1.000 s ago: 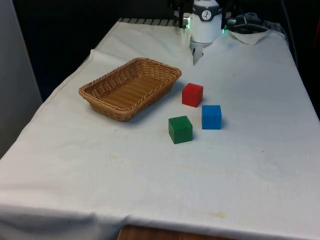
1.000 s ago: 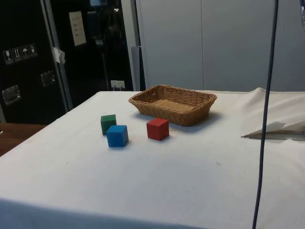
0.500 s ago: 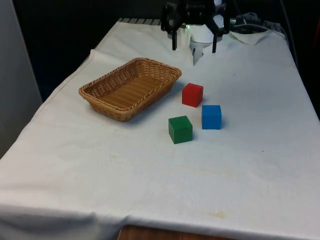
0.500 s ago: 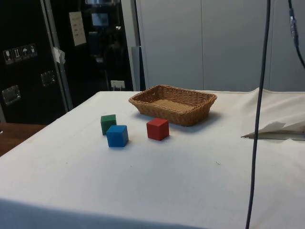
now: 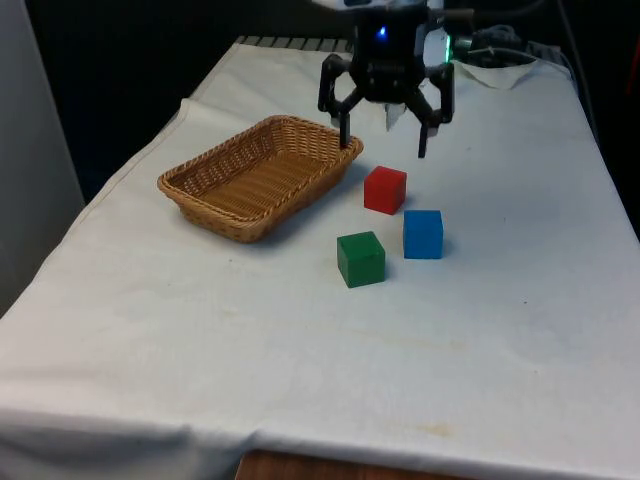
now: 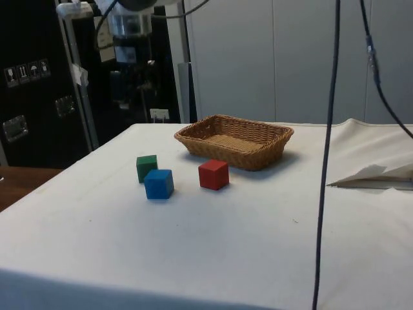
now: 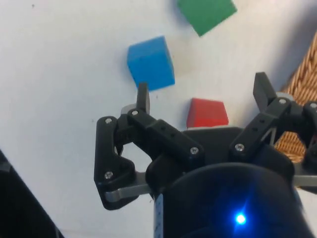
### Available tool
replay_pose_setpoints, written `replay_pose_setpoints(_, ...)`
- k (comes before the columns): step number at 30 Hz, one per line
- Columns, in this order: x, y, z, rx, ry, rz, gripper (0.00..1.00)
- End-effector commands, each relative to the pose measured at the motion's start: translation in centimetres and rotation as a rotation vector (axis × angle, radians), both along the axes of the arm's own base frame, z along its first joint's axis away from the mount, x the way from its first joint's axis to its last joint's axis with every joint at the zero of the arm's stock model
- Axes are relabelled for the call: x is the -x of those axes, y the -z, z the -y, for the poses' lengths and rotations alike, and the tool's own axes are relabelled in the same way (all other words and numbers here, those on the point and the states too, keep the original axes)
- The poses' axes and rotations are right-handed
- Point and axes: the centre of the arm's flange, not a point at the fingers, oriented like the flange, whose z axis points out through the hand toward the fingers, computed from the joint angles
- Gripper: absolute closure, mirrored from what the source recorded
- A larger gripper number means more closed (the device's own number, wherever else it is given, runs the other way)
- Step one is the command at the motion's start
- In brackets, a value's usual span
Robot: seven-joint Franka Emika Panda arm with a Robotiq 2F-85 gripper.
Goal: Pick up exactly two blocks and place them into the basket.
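Three blocks sit close together on the white cloth: a red block (image 5: 385, 189), a blue block (image 5: 423, 233) and a green block (image 5: 361, 258). A woven basket (image 5: 200, 190) lies to the front view's left of them, with nothing in it. My gripper (image 5: 385, 142) hangs open in the air high above the green and blue blocks, its fingers spread wider than a block. In the wrist view the gripper (image 7: 202, 93) frames the red block (image 7: 207, 113), with the blue block (image 7: 150, 62) and green block (image 7: 206, 14) beyond and the basket (image 7: 302, 84) at the side.
In the side view the red block (image 6: 213, 174), blue block (image 6: 158, 183) and green block (image 6: 147, 167) stand in front of the basket (image 6: 232, 155). A black cable (image 6: 326, 161) hangs down, and a fold of cloth (image 6: 374, 174) lies near the robot's end.
The arm has come down and forward from the table's far end. The open gripper now hangs high over the green and blue blocks. The blocks and basket have not moved.
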Motion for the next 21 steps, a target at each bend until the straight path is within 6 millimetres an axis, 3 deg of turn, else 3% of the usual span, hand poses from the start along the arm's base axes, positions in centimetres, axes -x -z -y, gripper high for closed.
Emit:
replay_pose_setpoints(1,-0.2,0.4,0.2,0.003,0.002,-0.001,0.00)
replay_pose_setpoints(9,-0.7,3.6,2.6,0.009,0.007,-0.001,0.00)
replay_pose_setpoints(21,-1.5,6.4,2.6,0.009,0.022,0.000,0.00)
